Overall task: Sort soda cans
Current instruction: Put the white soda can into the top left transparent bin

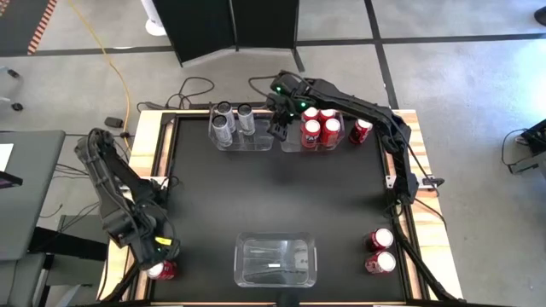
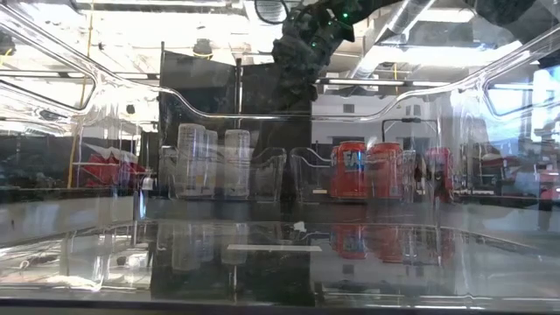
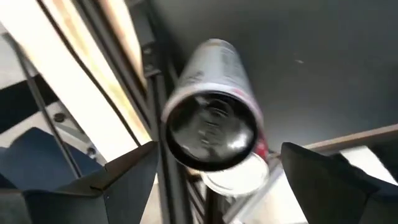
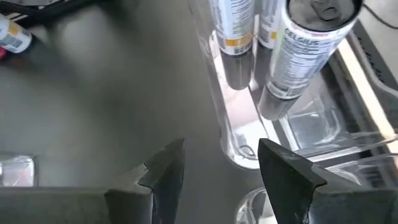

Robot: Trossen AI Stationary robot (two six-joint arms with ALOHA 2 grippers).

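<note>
Currently cans are split into groups: three silver-grey cans [image 1: 231, 121] stand in a clear bin [image 1: 256, 141] at upper centre of the high view, four red cans [image 1: 319, 124] are packed in a second clear bin [image 1: 290, 143] just right of it, and one more red can [image 1: 362, 130] stands upright just outside that bin's right side. Two red cans [image 1: 380, 251] stand at lower right of the table [image 1: 256, 192], near its edge. A third, empty-looking clear bin [image 1: 275, 260] sits at bottom centre. At lower left, the left gripper [image 1: 159, 253] sits over a red can [image 1: 160, 269] at the table corner; the left wrist view shows a silver can [image 3: 211, 112] standing below wide-spread fingers [image 3: 124, 177], not touching either one, with another can top [image 3: 239, 176] below it. Fingers are apart, nothing clamped. The right gripper [image 1: 280, 128] hovers between the two upper bins in the high view; its wrist view shows fingers [image 4: 165, 168] parted with nothing between them, above the bin wall, silver-grey cans [image 4: 298, 53] standing just beyond. The low view shows the silver-grey cans [image 2: 210, 162] left of centre, the red cans [image 2: 367, 171] right of centre, the right arm [image 2: 302, 44] coming down from the top.
</note>
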